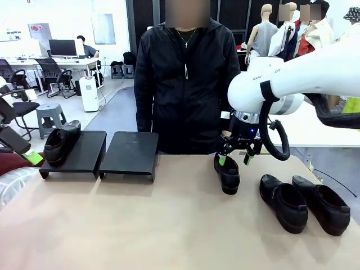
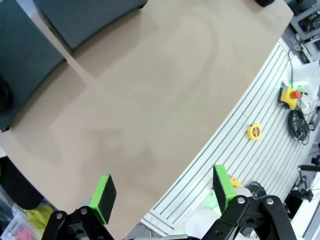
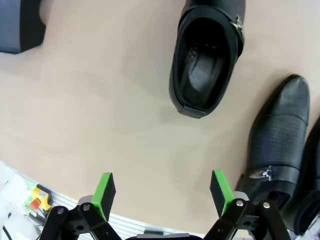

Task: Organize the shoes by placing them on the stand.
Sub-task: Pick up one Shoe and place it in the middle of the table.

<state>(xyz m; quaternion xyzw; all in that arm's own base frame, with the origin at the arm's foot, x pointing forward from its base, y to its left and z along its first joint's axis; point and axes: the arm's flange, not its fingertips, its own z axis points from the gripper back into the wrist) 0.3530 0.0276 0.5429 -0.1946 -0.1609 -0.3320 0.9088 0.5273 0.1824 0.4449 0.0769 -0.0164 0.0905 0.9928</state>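
Observation:
The stand's two black slanted panels (image 1: 132, 153) sit at the far left of the table, and one black shoe (image 1: 61, 144) lies on the left panel. A second shoe (image 1: 226, 173) stands mid-table with my open right gripper (image 1: 236, 155) hovering just above its heel end. Two more shoes (image 1: 283, 202) (image 1: 322, 203) lie side by side at the right. In the right wrist view the gripper (image 3: 162, 192) is open and empty above the table, with the nearest shoe (image 3: 207, 55) ahead and another shoe (image 3: 277, 135) to the right. My left gripper (image 2: 162, 192) is open and empty over the table's near edge, with the stand (image 2: 85, 15) farther off.
A person in a black jacket (image 1: 185, 84) stands at the far side behind the stand. Below the table's near edge are a ribbed metal surface, a yellow tape measure (image 2: 255, 131) and a yellow box with a red button (image 2: 291, 95). A white table (image 1: 315, 132) stands at the far right.

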